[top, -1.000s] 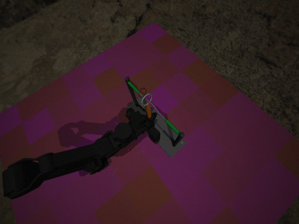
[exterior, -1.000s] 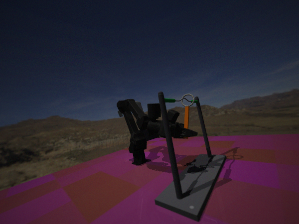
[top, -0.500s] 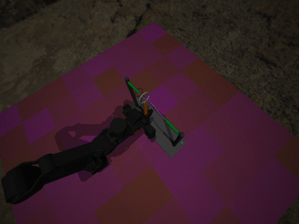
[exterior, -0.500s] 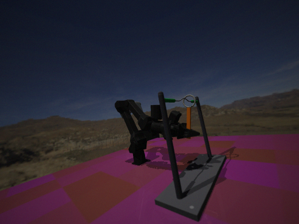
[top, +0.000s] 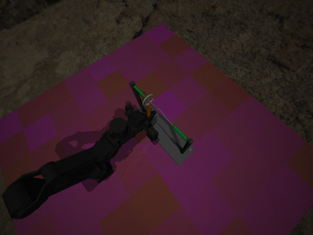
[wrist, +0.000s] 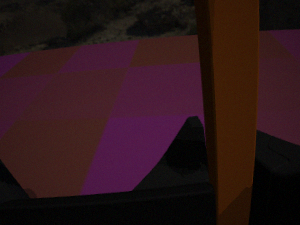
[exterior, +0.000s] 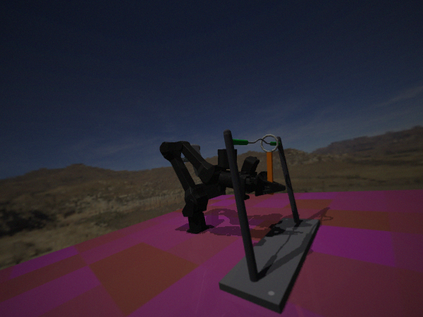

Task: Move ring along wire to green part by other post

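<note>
The pale ring [top: 153,97] [exterior: 269,134] encircles the wire near the inner end of the far green part [top: 139,91] [exterior: 273,143]; whether it touches the wire is too small to tell. Its orange handle [top: 148,110] [exterior: 269,166] [wrist: 232,85] hangs down nearly upright. My gripper [top: 149,117] [exterior: 271,186] [wrist: 201,125] is shut on the handle's lower part, below the wire. The thin grey wire [top: 164,114] [exterior: 254,141] bends between the far green part and the near green part [top: 180,133] [exterior: 240,141]. The wire is outside the wrist view.
The far post [top: 137,96] [exterior: 288,179] stands close beyond the gripper. The near post [top: 186,146] [exterior: 240,204] stands at the other end of the grey base [top: 177,156] [exterior: 275,278]. The arm reaches in from one side, low over the checkered table.
</note>
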Available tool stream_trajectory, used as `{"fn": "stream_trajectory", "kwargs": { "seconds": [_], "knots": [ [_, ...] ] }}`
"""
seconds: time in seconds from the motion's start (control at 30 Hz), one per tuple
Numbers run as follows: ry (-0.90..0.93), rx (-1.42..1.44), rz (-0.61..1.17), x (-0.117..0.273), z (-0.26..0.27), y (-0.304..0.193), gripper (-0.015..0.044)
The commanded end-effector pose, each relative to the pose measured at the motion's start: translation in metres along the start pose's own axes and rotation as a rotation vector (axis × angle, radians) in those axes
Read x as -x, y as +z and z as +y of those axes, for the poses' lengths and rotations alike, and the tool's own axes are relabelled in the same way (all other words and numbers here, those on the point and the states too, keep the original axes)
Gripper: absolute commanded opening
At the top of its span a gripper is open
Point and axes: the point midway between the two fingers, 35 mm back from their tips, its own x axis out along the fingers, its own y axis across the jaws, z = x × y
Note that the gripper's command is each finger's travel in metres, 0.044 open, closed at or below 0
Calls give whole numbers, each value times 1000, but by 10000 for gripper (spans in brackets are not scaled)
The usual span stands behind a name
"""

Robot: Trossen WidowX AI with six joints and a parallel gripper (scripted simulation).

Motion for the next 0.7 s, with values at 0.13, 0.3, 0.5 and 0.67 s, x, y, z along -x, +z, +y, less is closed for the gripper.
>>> {"fn": "stream_trajectory", "kwargs": {
  "seconds": [0.13,0.3,0.5,0.67],
  "knots": [
    [-1,-33,-5,0,11,1,-150],
    [0,-40,-6,0,17,1,-150],
    [1,-43,-7,-1,24,1,-150],
    [2,-44,-8,-1,29,1,-150]
  ]
}}
